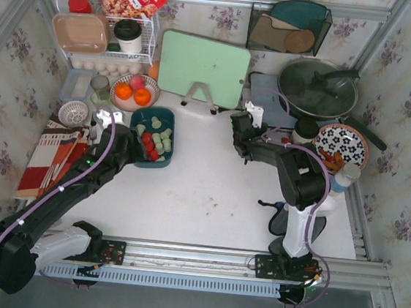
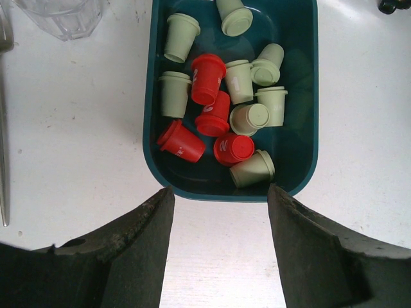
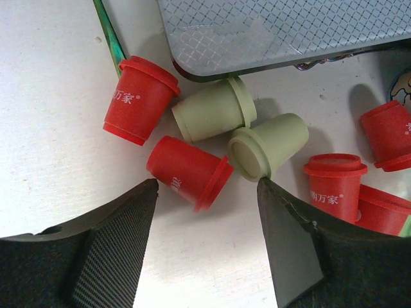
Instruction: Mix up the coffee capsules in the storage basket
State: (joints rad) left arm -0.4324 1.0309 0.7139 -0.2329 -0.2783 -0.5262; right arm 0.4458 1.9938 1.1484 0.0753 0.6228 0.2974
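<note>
The dark teal storage basket (image 1: 169,118) sits left of centre and holds several red (image 1: 147,145) and pale green (image 1: 162,142) coffee capsules. In the left wrist view the basket (image 2: 297,151) lies just ahead of my fingertips, with red capsules (image 2: 209,78) clustered in the middle and green ones (image 2: 253,168) around them. My left gripper (image 2: 220,192) (image 1: 131,146) is open and empty at the basket's near end. My right gripper (image 3: 207,183) (image 1: 239,129) is open over loose capsules on the table: a red one (image 3: 186,170) lies between the fingertips, a green one (image 3: 270,144) touches the right fingertip.
More loose capsules lie by a grey patterned mat (image 3: 270,29): red (image 3: 138,97), green (image 3: 215,110), reds at right (image 3: 334,183). A green cutting board (image 1: 203,69), a pan (image 1: 317,85), a flowered plate (image 1: 341,145), a fruit bowl (image 1: 133,91), a wire rack (image 1: 152,34) and a glass (image 2: 61,16) stand around.
</note>
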